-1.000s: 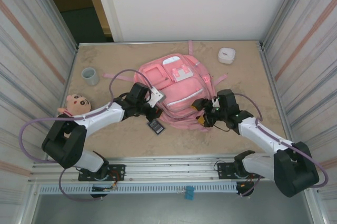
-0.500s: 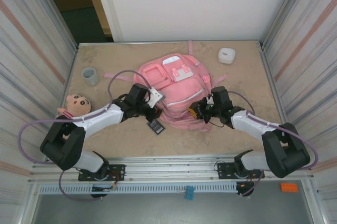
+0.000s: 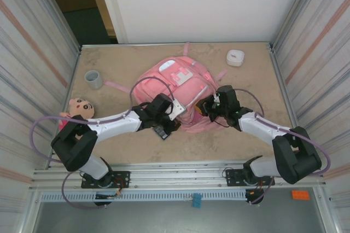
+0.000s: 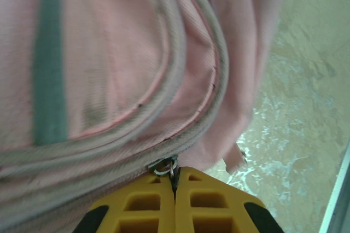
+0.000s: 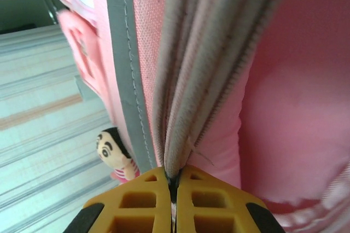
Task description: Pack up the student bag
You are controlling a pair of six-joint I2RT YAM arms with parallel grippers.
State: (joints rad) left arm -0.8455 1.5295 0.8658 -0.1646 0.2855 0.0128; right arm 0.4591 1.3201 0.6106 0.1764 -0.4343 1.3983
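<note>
Centrally on the tan table (image 3: 208,145), toward its far half, lies the pink student bag (image 3: 183,88), front pockets up, and both arms reach in to its near edge. The left gripper (image 4: 175,177) is clenched, its yellow fingers (image 4: 192,181) pressed together on a small metal zipper pull (image 4: 165,166) at the bag's curved zipper. The right gripper (image 5: 173,181) is likewise clamped tight, pinching the grey zipper line (image 5: 208,80) where it runs along the pink fabric. A grey cup (image 3: 93,79) stands well left of the bag. A plush doll (image 3: 81,107) lies near the left arm. A small white container (image 3: 235,57) sits at the far right, and a small dark flat item (image 3: 161,132) lies just beside the bag's near edge.
</note>
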